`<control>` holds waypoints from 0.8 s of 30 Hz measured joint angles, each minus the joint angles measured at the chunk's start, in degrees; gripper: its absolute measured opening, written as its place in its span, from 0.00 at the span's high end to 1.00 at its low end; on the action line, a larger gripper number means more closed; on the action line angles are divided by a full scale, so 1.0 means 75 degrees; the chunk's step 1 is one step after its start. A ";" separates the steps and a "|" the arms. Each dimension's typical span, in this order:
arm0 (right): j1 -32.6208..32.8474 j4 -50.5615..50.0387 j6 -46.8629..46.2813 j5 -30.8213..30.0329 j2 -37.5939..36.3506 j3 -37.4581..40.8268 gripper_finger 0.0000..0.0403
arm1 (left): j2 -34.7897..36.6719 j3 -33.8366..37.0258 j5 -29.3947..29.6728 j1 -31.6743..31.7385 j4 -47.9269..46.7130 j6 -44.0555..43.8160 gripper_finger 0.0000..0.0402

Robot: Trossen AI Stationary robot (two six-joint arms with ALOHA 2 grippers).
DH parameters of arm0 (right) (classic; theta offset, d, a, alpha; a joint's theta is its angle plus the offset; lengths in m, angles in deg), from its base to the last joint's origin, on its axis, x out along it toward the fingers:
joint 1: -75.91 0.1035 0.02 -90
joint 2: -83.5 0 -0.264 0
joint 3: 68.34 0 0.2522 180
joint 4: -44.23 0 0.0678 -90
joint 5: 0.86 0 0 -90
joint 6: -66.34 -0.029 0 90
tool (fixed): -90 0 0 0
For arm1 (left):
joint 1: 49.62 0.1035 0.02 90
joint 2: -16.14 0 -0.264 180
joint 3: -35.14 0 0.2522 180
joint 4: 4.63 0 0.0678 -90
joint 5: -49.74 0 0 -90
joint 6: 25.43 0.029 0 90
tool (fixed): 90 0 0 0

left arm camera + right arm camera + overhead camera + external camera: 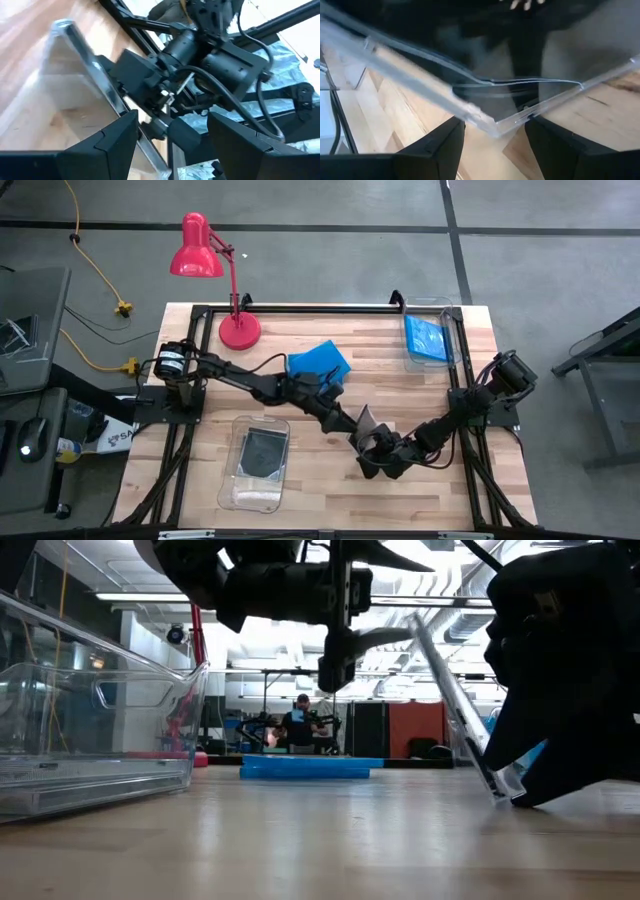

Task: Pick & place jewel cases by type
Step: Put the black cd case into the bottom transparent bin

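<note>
Both grippers meet low over the worktop (330, 480): the right gripper (385, 463) has its fingers part open at a clear jewel case (460, 710), tilted on edge so the left gripper (368, 435), fingers spread, can take it.

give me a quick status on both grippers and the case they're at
Right gripper part open at the tilted clear jewel case, one corner on the table. Left gripper open right beside it. Nothing in the way.

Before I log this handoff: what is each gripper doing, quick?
Left gripper: open, next to the jewel case, not gripping it.
Right gripper: part open at the tilted clear jewel case.
</note>
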 joint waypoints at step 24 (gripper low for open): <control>-0.0066 0.0401 0.0925 -0.0458 0.0026 0.0018 0.48 | -0.0004 -0.0129 0.0549 -0.0210 0.0243 0.0078 0.41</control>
